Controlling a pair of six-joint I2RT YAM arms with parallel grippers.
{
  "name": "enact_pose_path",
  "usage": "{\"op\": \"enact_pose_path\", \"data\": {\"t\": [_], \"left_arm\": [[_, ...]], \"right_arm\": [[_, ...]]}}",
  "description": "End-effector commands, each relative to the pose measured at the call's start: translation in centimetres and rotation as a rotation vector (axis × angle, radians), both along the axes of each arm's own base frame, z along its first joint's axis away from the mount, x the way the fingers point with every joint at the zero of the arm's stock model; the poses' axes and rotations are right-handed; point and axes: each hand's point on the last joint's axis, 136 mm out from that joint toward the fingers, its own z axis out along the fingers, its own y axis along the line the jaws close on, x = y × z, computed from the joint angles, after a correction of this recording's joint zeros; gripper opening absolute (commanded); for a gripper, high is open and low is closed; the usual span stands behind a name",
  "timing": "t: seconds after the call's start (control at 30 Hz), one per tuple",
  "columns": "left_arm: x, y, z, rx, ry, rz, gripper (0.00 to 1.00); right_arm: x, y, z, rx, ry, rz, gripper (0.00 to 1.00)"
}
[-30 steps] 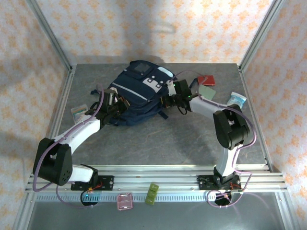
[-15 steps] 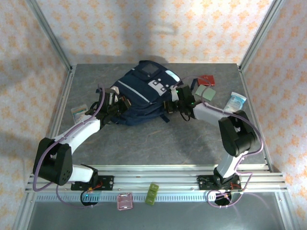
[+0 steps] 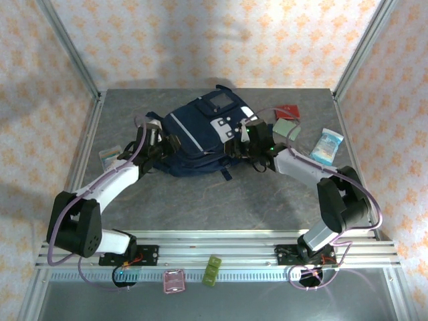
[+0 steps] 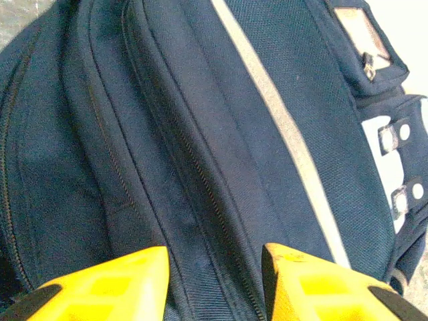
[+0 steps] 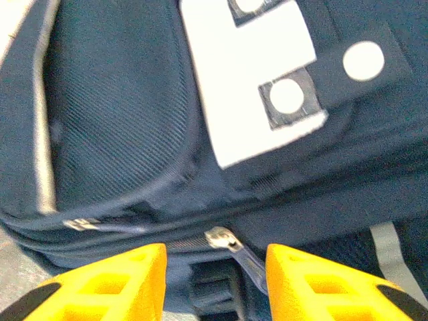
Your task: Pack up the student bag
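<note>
The student bag (image 3: 198, 131), navy with a thin white stripe and grey-white buckle patches, lies flat at the table's middle back. My left gripper (image 3: 164, 148) is at the bag's left side, open; its yellow fingers (image 4: 100, 287) stand apart over a zipper seam of the bag (image 4: 200, 134). Open too, my right gripper (image 3: 238, 148) is at the bag's right lower edge. Its fingers (image 5: 314, 284) flank a metal zipper pull (image 5: 224, 239) without touching it, below the white patch (image 5: 247, 87).
A red book (image 3: 289, 111) and a green book (image 3: 288, 128) lie right of the bag, with a blue-white packet (image 3: 326, 146) further right. A small pack (image 3: 110, 156) lies at the left. A pink box (image 3: 174, 281) and a green item (image 3: 212, 270) sit by the front rail.
Both grippers were shut and now stand open. The bag has slid and turned to the right. The right arm's elbow has swung outward to the right.
</note>
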Motion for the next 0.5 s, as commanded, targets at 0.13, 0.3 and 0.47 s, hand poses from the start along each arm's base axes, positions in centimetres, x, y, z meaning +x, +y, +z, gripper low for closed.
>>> {"op": "enact_pose_path", "data": {"t": [0.13,0.3,0.47], "left_arm": [[-1.4,-1.3,3.5,-0.132,-0.139,-0.002,0.46],[-2.9,-1.9,5.8,-0.134,-0.304,-0.012,0.61],[-3.7,-2.0,8.1,-0.143,-0.449,-0.054,0.86]], "right_arm": [[1.6,3.5,1.8,0.241,0.121,-0.016,0.45],[3.2,5.4,0.0,0.303,0.190,-0.016,0.44],[4.4,6.3,-1.5,0.306,0.241,-0.029,0.39]]}}
